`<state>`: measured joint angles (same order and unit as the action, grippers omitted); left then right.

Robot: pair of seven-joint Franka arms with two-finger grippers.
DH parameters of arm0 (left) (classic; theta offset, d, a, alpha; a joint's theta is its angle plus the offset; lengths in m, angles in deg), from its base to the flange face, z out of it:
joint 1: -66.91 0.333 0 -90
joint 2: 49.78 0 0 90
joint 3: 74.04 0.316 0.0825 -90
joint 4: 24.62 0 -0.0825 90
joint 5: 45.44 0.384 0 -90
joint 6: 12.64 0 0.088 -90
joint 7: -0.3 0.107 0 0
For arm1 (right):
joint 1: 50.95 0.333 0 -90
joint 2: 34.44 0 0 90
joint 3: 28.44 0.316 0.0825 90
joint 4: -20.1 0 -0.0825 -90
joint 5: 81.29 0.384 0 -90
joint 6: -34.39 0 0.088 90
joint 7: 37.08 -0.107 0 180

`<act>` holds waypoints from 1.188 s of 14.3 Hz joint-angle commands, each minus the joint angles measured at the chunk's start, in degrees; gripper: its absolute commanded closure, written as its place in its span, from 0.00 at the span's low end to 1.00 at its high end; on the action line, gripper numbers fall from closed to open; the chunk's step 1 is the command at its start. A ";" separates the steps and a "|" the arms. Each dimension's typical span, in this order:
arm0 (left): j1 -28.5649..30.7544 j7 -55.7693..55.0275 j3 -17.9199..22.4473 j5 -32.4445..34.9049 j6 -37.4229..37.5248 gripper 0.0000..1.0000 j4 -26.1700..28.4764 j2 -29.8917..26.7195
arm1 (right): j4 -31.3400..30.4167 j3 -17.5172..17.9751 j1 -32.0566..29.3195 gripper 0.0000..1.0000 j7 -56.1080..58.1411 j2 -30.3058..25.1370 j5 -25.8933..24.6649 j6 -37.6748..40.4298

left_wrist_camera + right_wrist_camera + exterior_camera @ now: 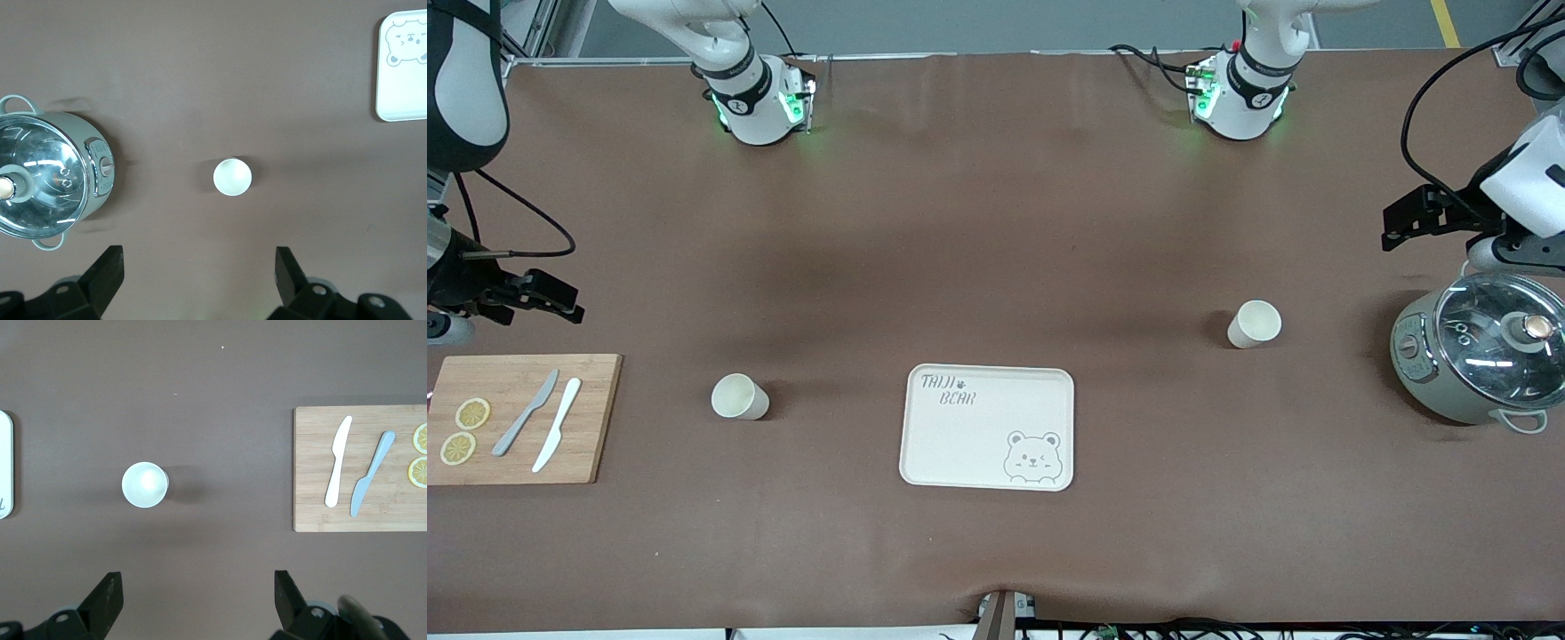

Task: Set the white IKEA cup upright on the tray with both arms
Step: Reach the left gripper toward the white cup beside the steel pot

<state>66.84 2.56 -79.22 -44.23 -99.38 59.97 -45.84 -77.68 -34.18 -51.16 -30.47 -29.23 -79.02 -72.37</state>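
We see both grippers — left gripper, right gripper — open and empty; two cups flank the tray.

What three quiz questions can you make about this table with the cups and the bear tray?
1. True or false: one cup already stands on the tray.
2. How many knives lie on the cutting board?
3. Which thing stands at the left arm's end of the table: A) cutting board, B) pot with a glass lid, C) tray?

Key:
1. False. Both cups stand upright on the brown table, one toward the right arm's end, one toward the left arm's end.
2. Two, a grey knife and a white knife, beside two lemon slices.
3. B.

Both grippers, left gripper and right gripper, wait open, holding nothing.
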 commanded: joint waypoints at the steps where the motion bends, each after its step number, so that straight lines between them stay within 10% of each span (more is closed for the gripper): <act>1: 0.42 0.20 -0.27 -0.24 -0.62 0.00 0.22 -0.16 | -1.45 0.11 0.21 0.00 0.16 -1.34 -1.04 -0.64; 8: 1.29 1.95 -0.27 -0.85 -0.80 0.00 1.62 -0.42 | -1.45 0.11 0.21 0.00 0.16 -1.34 -1.04 -0.64; 17: 3.32 4.33 -0.36 -1.82 -21.09 0.00 26.58 -9.12 | -1.45 0.11 0.21 0.00 0.07 -1.34 -1.04 -0.47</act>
<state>69.37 5.92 -79.22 -44.82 -117.55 81.53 -51.72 -77.84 -34.17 -51.15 -30.47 -29.23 -79.04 -72.46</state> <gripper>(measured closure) 0.000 0.000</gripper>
